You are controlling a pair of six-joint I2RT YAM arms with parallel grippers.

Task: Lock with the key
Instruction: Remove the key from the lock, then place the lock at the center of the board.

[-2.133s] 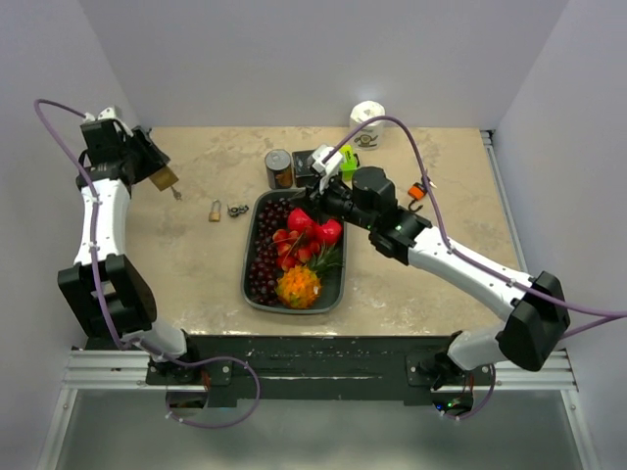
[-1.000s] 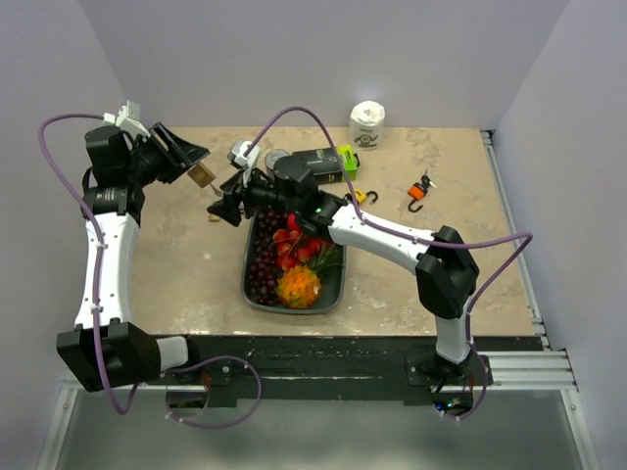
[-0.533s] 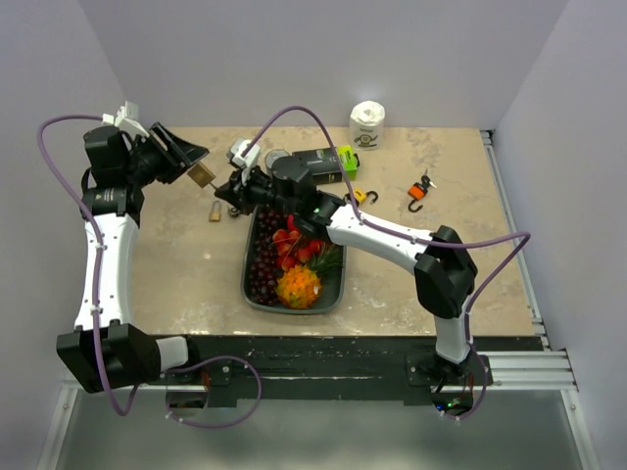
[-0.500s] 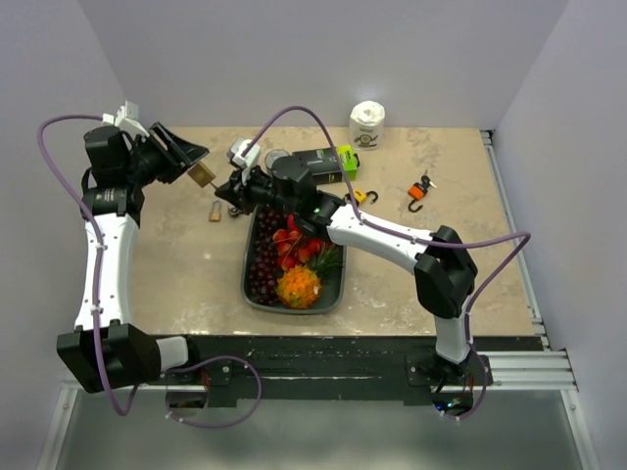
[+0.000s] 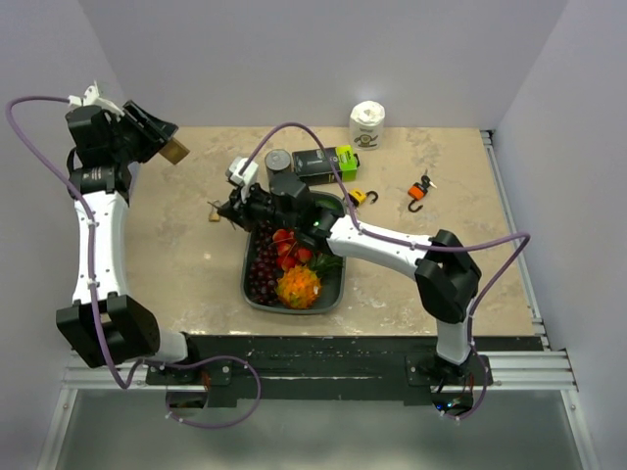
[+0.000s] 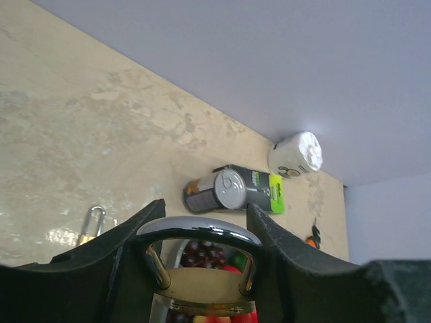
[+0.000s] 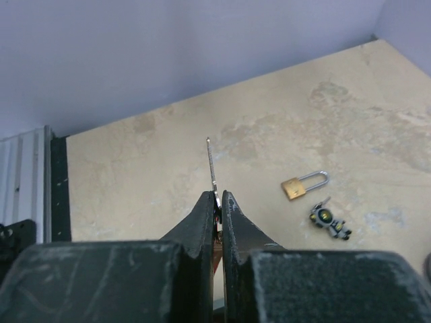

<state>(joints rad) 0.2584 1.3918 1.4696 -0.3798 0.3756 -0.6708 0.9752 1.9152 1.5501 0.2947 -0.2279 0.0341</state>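
Writing: none can be read. The white roll [image 5: 368, 124] at the far edge bears a dark mark, and the black box [image 5: 323, 160] with a green end has print too small to make out.
Can [image 5: 278, 162]: upright just left of the box, silver top, brown side; its label is not legible.
Tray [image 5: 294, 310]: grey, mid-table, long axis near to far. It holds dark grapes [image 5: 263, 269] along its left side, red strawberries [image 5: 291, 245] toward the far end and an orange fruit [image 5: 299, 286] at the near end.
Padlock [image 5: 174, 152]: brass, held in the air over the far-left corner of the table. In the left wrist view its shackle [image 6: 199, 229] points toward the camera, with both legs running down to the body.
Left gripper [image 5: 167, 147]: closed partway, one finger on each side of the padlock.
Key [image 7: 211, 168]: pinched at its head, the blade standing straight out beyond the fingertips, long axis in line with the fingers. It sits high over the table just left of the tray's far-left corner, well apart from the padlock.
Right gripper [image 5: 233, 208]: clamped narrow on the key, reaching left across the tray's far end.
Small padlock [image 5: 214, 211]: lies flat on the table just left of the right gripper.
Metal piece [image 7: 328, 221]: small, grey, beside the small padlock; too small to tell what it is.
Hooks: a yellow one [image 5: 360, 196] right of the tray, an orange one [image 5: 419, 192] further right.
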